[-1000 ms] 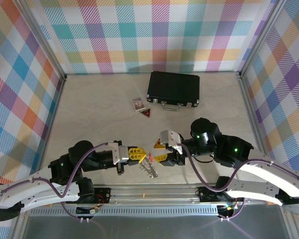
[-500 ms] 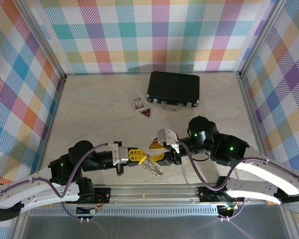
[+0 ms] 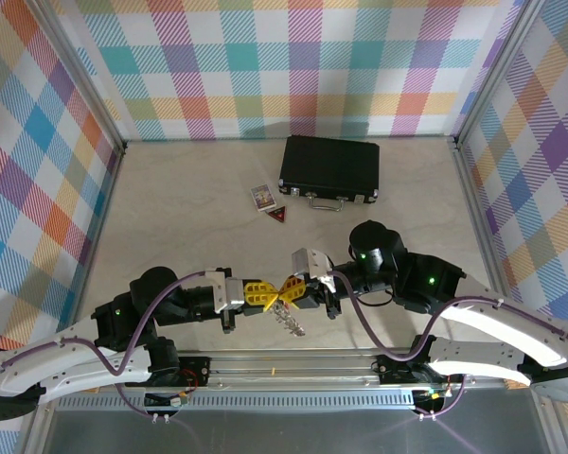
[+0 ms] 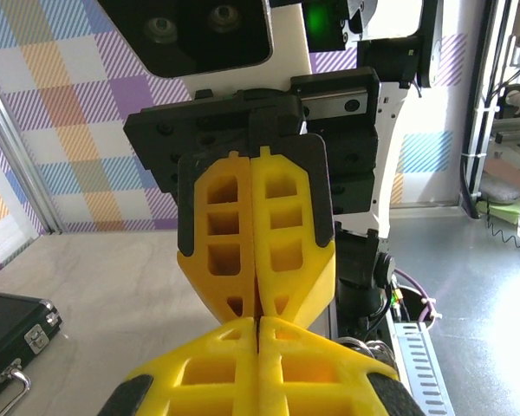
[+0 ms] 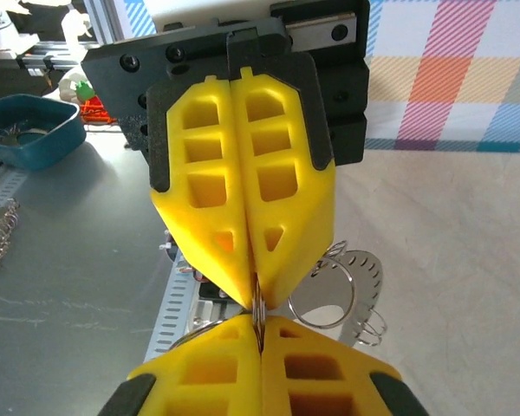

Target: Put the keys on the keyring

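Right hand (image 3: pixel 287 288) now tip-to-tip against left hand (image 3: pixel 275 294).

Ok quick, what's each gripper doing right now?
Left gripper: shut on the keyring wire.
Right gripper: shut, pinching the same keyring.

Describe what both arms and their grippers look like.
The left arm and right arm have white shells, black joint housings, green lights and a looping purple cable each. The left gripper and right gripper carry bright yellow wedge-shaped fingers with cut-out windows, on black mounts.
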Controlling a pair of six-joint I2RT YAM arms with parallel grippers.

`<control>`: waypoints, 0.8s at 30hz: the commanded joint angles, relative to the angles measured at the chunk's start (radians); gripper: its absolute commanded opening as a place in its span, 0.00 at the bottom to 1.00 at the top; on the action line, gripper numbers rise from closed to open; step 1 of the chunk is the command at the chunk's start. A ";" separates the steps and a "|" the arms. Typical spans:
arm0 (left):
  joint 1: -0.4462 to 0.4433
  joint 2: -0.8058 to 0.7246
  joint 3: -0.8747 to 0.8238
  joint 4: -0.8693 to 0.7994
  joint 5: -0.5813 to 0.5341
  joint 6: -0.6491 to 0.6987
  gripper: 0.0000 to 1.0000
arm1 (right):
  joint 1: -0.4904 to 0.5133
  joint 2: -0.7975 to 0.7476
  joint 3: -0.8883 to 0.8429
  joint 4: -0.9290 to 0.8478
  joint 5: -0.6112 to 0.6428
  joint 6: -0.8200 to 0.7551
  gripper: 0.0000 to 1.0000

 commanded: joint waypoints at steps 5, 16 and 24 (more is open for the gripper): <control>-0.003 0.023 0.062 -0.109 -0.119 0.005 0.22 | -0.005 0.018 0.055 -0.123 0.092 -0.092 0.00; -0.003 0.134 0.146 -0.291 -0.197 0.047 0.29 | -0.004 0.099 0.149 -0.283 0.178 -0.166 0.00; -0.003 0.148 0.140 -0.304 -0.191 0.055 0.24 | -0.004 0.130 0.162 -0.288 0.128 -0.159 0.00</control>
